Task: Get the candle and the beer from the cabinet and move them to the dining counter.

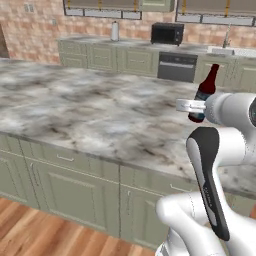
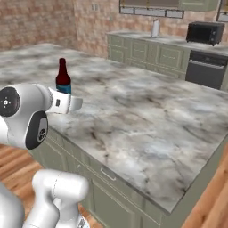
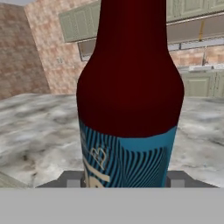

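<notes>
Fingers [image 3: 123, 180]: set at either side of the beer [image 3: 129, 94] at its blue label, clamped on it, bottle upright. Beer position: over the near edge of the dining worktop [image 1: 90, 117], a wide marbled slab on sage-green base; contact with the slab cannot be told. Beyond: black microwave [image 1: 167, 33] on the far wall counter.

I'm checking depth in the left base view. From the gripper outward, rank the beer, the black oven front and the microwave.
1. beer: between the fingers of the gripper, over the dining counter.
2. oven front: in the far cabinet row.
3. microwave: on the far worktop.
</notes>
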